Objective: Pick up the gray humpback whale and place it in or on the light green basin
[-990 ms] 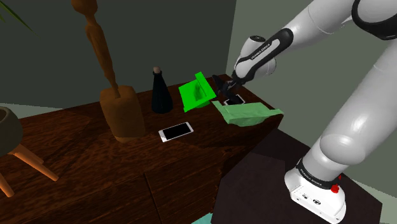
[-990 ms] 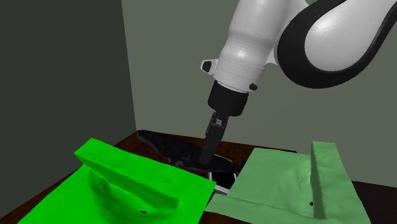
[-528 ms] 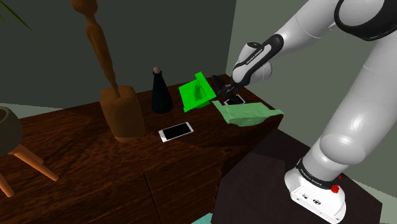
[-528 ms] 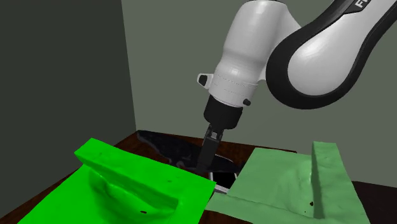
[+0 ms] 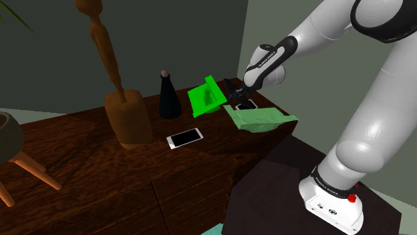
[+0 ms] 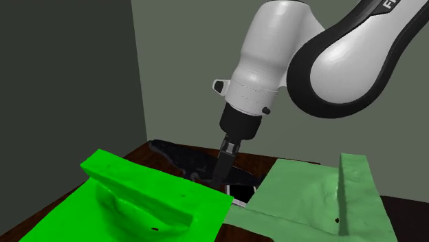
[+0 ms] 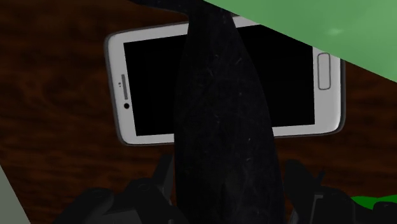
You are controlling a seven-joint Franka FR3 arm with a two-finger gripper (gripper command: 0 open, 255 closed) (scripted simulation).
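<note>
The black hand [image 6: 221, 181] clamps the dark gray whale figure [image 7: 226, 127] across its narrow body, ready for lifting; the pale green basin [image 6: 302, 199] lies just beside it.

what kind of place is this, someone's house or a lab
Probably a room in a house, perhaps a living room: a dark wooden sideboard holds a tall carved wooden sculpture, a dark bottle and a white phone, with a gray pot on wooden legs standing on it.

I read the whale [image 7: 222, 127] over the phone [image 7: 153, 89] as near-black, faintly speckled. Phone frame white, screen black. Table [image 7: 51, 127] dark brown, wood-grained. Beside the phone: pale green basin [image 6: 309, 199], bright green basin [image 6: 137, 196].
</note>
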